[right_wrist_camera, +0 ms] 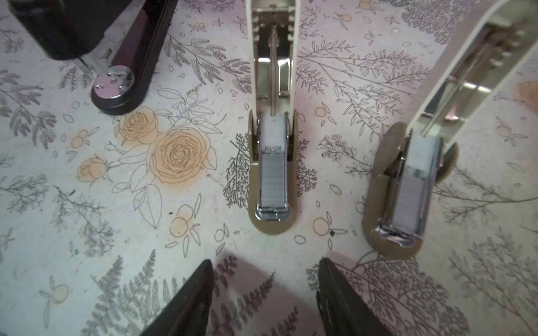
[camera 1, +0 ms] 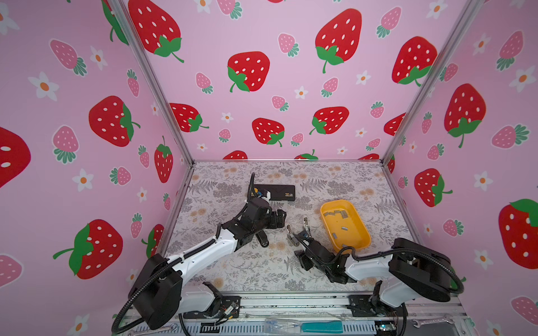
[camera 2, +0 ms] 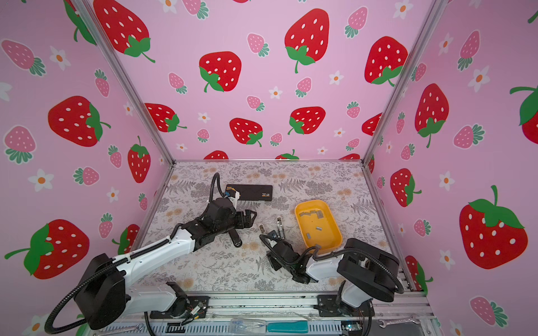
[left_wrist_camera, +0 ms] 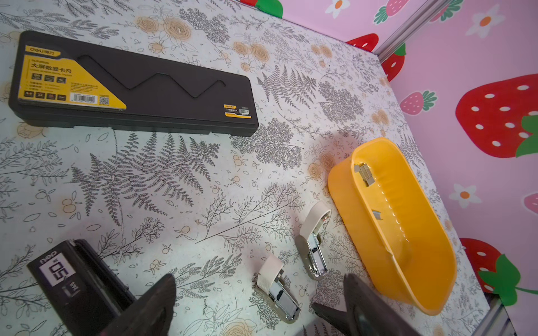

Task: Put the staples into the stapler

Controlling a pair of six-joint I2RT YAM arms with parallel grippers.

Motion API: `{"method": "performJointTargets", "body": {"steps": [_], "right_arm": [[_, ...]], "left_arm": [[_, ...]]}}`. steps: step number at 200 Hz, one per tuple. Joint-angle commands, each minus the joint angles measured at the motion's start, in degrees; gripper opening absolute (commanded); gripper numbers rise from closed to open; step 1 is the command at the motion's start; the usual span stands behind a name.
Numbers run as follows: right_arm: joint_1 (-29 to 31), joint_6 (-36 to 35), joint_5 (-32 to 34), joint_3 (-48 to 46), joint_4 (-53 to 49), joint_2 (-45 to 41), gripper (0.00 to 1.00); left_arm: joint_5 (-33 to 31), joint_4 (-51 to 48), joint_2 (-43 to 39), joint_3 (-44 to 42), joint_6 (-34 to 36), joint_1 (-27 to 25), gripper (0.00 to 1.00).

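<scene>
On the floral table point(camera 1: 247, 267) of a booth papered with strawberries, loose staples point(camera 1: 334, 213) lie in a yellow tray point(camera 1: 356, 237). They are short grey strips, most bunched at its far end and a few scattered singly nearer the arms. Just beside the tray's wall lies the tray-side stapler point(camera 1: 305, 222), small and whitish, its lid swung open. The second stapler point(camera 1: 291, 232), its twin, lies close by, farther from the tray and also open.

The right wrist view looks straight down their open channels. A row of staples point(right_wrist_camera: 273, 180) fills the channel of the second stapler point(right_wrist_camera: 270, 224), and a grey strip shows, less sharply, in the tray-side stapler point(right_wrist_camera: 374, 203).

The right gripper point(right_wrist_camera: 265, 264) hangs just short of the second stapler's nose, its dark fingers point(right_wrist_camera: 198, 291) parted with nothing between them. The left gripper point(left_wrist_camera: 259, 291) is spread wider and is also empty. In its own wrist view it hangs over the table with the second stapler point(left_wrist_camera: 276, 288) showing between its fingers point(left_wrist_camera: 157, 302).

A black stapler point(right_wrist_camera: 125, 84) lies to the left of the whitish pair, its round metal anvil facing up, and in both top views its base juts out from under the left arm. Farther back lies a long black case point(camera 1: 279, 192) with a yellow label, well apart from the tray.
</scene>
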Motion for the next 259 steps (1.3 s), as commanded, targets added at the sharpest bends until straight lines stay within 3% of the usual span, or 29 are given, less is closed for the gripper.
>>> {"method": "performJointTargets", "body": {"steps": [1, 61, 98, 200, 259], "right_arm": [[-0.6, -0.4, -1.2, 0.4, 1.1, 2.4, 0.60], [-1.4, -1.1, -0.9, 2.1, 2.3, 7.6, 0.56], [-1.5, -1.1, -1.0, 2.6, 2.6, 9.5, 0.45], [-1.5, -1.5, -2.2, 2.7, 3.4, 9.9, 0.27], [-1.5, -1.3, -3.0, 2.6, 4.5, 10.1, 0.23]], "left_arm": [[1.4, -0.1, 0.1, 2.5, -0.4, 0.7, 0.91], [2.2, -0.9, 2.7, 2.8, 0.6, 2.9, 0.91], [2.5, -0.6, 5.8, 3.2, 1.9, 3.7, 0.89], [1.0, 3.5, 11.7, 1.9, 7.1, 4.0, 0.88], [0.5, 5.5, 15.0, 2.4, 10.4, 2.5, 0.88]]}}
